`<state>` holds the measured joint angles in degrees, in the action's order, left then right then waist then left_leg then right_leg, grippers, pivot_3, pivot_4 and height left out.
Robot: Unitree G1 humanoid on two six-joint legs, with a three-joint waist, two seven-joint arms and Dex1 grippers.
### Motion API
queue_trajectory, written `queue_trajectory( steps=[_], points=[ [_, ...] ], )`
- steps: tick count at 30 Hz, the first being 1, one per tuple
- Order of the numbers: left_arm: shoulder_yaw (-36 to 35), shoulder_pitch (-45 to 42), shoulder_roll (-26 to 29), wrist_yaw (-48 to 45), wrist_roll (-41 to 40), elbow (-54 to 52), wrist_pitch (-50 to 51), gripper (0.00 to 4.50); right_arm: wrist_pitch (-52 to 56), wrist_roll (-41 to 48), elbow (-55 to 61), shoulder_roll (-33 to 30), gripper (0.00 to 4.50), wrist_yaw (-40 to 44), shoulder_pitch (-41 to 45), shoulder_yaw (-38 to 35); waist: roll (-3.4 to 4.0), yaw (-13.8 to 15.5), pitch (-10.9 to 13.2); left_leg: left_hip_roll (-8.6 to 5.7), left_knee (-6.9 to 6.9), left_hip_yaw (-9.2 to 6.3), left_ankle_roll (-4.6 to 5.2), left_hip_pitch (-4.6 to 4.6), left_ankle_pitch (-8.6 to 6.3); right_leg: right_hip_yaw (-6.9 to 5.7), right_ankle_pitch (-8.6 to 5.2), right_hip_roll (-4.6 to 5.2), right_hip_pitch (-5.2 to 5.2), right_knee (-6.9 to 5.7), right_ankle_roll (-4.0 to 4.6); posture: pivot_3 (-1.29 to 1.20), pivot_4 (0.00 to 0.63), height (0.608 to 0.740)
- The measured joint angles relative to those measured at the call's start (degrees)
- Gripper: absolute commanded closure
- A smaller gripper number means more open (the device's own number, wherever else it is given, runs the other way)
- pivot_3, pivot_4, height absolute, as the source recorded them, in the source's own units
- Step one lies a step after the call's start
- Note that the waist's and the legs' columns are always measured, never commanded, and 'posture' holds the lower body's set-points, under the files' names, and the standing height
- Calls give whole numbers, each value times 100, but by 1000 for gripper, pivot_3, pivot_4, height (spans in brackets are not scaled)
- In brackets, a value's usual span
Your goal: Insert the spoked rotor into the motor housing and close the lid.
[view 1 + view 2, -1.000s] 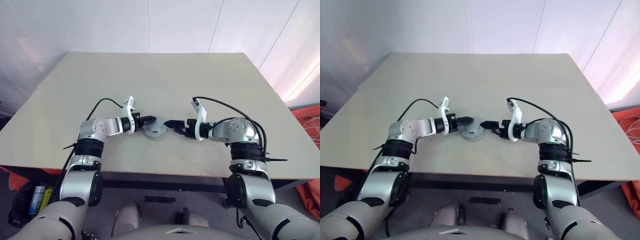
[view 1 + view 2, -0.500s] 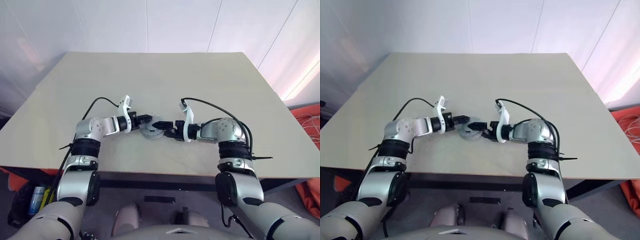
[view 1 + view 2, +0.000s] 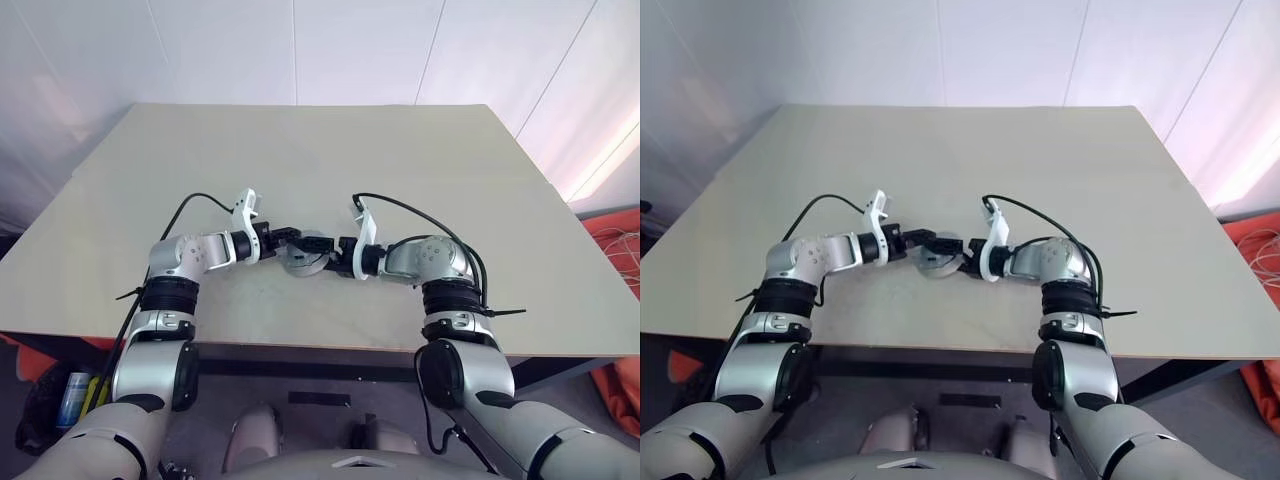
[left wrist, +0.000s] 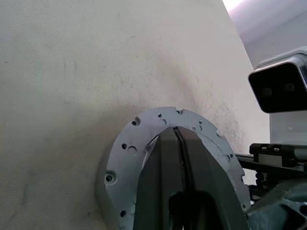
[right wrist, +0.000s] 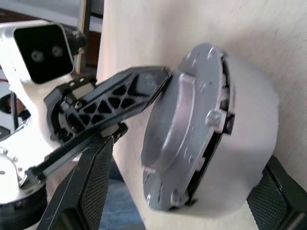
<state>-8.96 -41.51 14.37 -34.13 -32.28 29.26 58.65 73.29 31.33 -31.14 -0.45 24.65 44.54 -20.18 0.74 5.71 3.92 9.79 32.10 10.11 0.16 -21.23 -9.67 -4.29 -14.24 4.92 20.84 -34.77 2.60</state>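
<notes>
1. Right gripper (image 3: 333,252) now swung in toward the robot's left, up against the motor housing (image 3: 306,256) where a clear gap stood a second ago.
2. Wide-spread fingers (image 5: 93,184) now straddling the housing's sides.
3. Right elbow tucked in closer to the table's middle.

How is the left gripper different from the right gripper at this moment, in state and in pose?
The left gripper is shut, its fingers pressed together over the lid; the right gripper is open, its fingers standing on either side of the assembly. The left points in from the robot's left, the right from the opposite side. Both are at the same part.
</notes>
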Motion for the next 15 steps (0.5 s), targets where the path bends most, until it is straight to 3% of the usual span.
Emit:
queue_trajectory(
  steps=[1, 4, 9, 15],
  points=[
    [-2, 0, 1, 1, 7, 5, -5, 4500, -62, 0, -71, 1, 9, -29, 30, -12, 0, -2, 0, 0, 0, 0, -1, 1, 1, 0, 0, 0, 0, -1, 0, 0, 0, 740],
    [-17, -3, 0, 12, 21, 13, -13, 4500, -236, 0, -232, 4, 611, -146, 95, -44, 0, -2, 0, 1, 0, 0, -9, 3, 6, 0, 1, 0, -1, -5, -1, 0, 0, 740],
    [-56, -12, 8, 2, 40, -4, -21, 4500, -428, 16, -419, -20, 2154, -247, 100, -102, 0, 15, 0, 0, 0, 0, -11, 2, 7, 0, 1, 1, -1, -5, -1, 0, 0, 740],
    [-76, -19, 38, 65, 112, 11, -85, 4500, -440, 37, -420, -52, 2399, -241, 178, -117, 0, 28, -1, -2, 0, -1, -7, -1, 5, 0, 1, 2, -1, -3, 0, 0, 0, 740]
  ],
)
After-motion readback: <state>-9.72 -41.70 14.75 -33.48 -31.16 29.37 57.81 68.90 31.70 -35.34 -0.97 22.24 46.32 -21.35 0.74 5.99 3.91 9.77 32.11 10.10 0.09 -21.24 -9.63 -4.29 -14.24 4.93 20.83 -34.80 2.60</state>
